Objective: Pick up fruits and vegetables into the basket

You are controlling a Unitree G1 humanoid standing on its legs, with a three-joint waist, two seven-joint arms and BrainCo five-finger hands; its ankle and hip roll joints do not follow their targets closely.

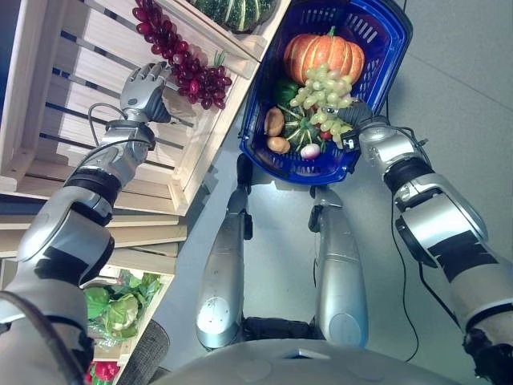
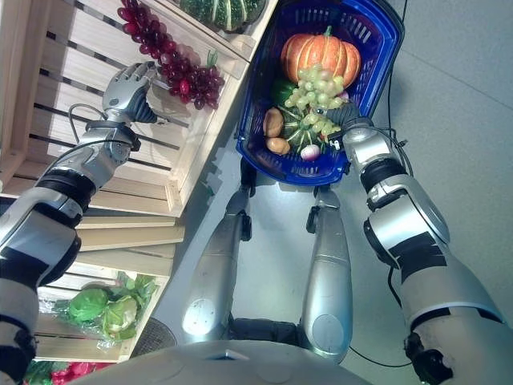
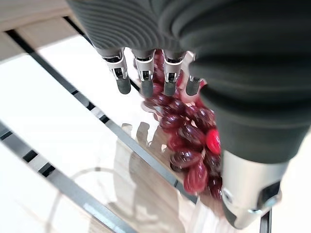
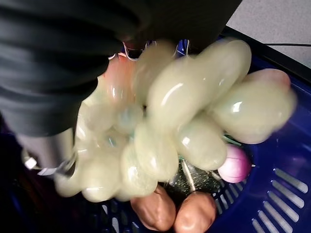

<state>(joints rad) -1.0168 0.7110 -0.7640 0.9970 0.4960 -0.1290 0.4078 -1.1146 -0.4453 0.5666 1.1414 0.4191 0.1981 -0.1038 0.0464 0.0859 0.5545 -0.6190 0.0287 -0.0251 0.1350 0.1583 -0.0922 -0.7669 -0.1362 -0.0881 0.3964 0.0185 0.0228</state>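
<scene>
Pale wooden crate shelves rise on the robot's left, grey floor beneath. On one slatted shelf lies a bunch of red grapes, its long axis running diagonally away. The left hand hovers at the bunch's near side, fingers straight and empty, tips just above the grapes; it is the nearer hand. The right hand sits at the blue basket, green grapes pressed against it; whether it grips them I cannot tell
</scene>
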